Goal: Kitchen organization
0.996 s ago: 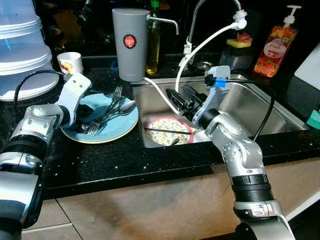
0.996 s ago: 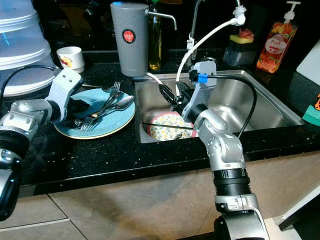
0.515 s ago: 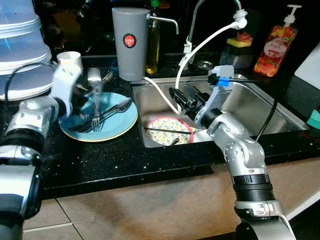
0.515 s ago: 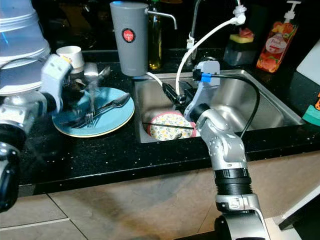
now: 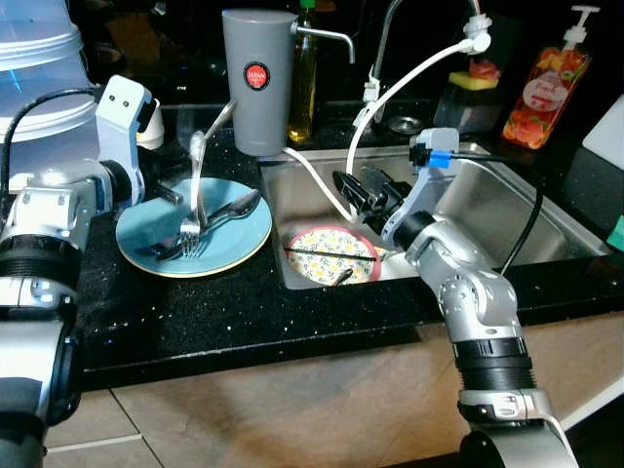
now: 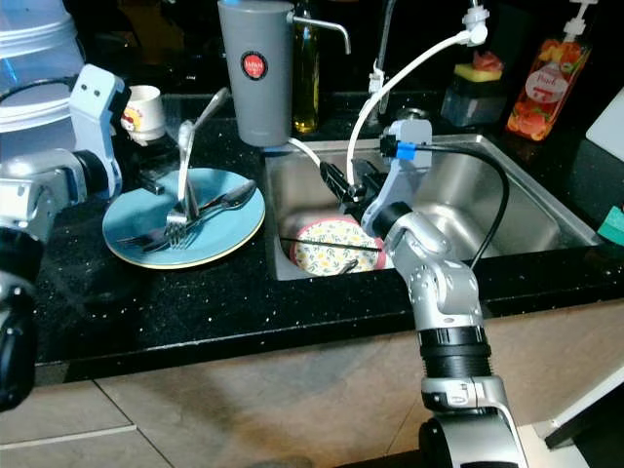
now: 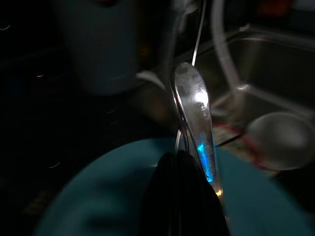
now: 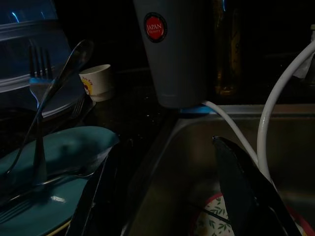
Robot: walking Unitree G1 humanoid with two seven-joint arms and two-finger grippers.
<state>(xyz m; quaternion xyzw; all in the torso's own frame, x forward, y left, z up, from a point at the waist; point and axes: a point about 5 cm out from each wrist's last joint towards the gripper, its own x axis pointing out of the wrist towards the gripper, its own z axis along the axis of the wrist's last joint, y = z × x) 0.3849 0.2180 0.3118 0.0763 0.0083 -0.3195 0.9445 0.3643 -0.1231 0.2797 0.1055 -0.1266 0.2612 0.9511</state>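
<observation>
Left gripper (image 5: 168, 191): clenched on steel cutlery (image 5: 195, 185), a fork with another handle, lifted tines-up just above the round blue plate (image 5: 161, 229), likely to sort it. Right gripper (image 5: 363, 187): fingers spread, empty, beyond the plate's sink-side edge, over the steel sink (image 5: 487, 205).

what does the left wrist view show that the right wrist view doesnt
Left wrist view: the left claw shut on the cutlery, seen close up, with a blurred spoon bowl beyond.

Right wrist view: the right claw open above the sink, the small cup, and the floral plate.

Both: the blue plate, the grey canister and the white hose.
</observation>
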